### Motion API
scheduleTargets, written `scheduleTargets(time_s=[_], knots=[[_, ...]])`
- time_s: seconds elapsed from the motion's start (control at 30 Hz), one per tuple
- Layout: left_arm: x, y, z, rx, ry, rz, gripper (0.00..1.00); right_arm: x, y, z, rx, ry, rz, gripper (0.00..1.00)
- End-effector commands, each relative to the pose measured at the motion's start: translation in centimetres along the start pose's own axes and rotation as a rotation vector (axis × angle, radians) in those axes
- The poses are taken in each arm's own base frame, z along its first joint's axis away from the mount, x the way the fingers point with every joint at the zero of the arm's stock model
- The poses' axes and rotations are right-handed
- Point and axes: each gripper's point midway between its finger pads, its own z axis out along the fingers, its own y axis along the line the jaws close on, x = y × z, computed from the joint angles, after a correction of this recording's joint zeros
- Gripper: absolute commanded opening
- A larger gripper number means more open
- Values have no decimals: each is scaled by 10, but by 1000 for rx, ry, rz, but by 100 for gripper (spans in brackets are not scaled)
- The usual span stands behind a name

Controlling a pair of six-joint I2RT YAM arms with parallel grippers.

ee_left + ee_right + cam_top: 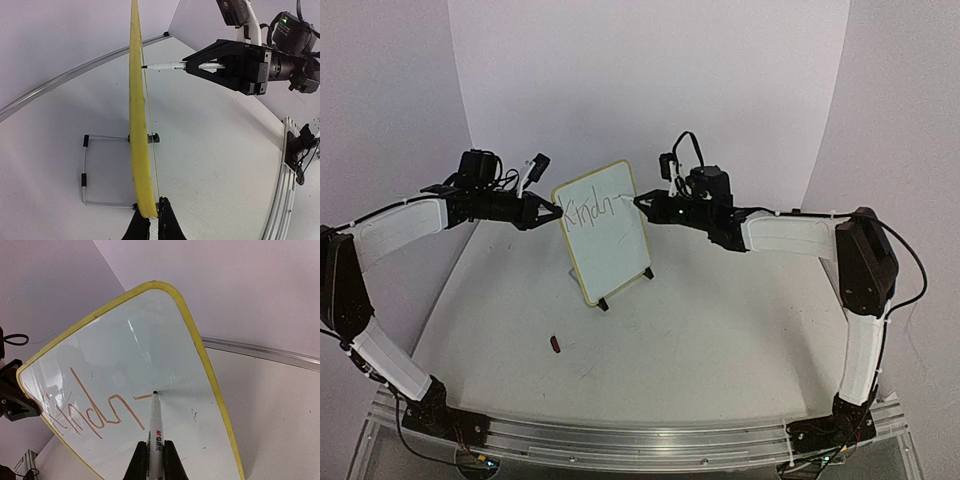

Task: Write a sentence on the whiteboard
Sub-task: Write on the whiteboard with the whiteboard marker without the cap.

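The whiteboard (608, 235) with a pale yellow frame stands tilted on black feet at the table's middle back. My left gripper (552, 212) is shut on its left edge; in the left wrist view my gripper (151, 220) pinches the yellow edge (137, 125). My right gripper (645, 204) is shut on a white marker (155, 435) whose tip touches the board face (150, 340). The sentence (95, 412) shows as the letters "Kindn" plus a short new stroke by the tip. The marker also shows in the left wrist view (167, 65).
A small dark red cap (556, 345) lies on the table in front of the board. The board's wire stand (100, 170) reaches out behind it. A metal rail (640, 440) runs along the near table edge.
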Motion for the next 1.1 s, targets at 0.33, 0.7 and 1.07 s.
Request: scheduleTargets(time_s=[0.33, 0.7, 1.07], knots=[[4, 4, 5, -12, 27, 31, 0, -32, 24, 2, -93, -79, -21, 0], [4, 4, 6, -11, 27, 29, 0, -13, 20, 8, -108, -27, -3, 0], [4, 4, 6, -8, 28, 27, 0, 10, 12, 3, -92, 22, 14, 0]])
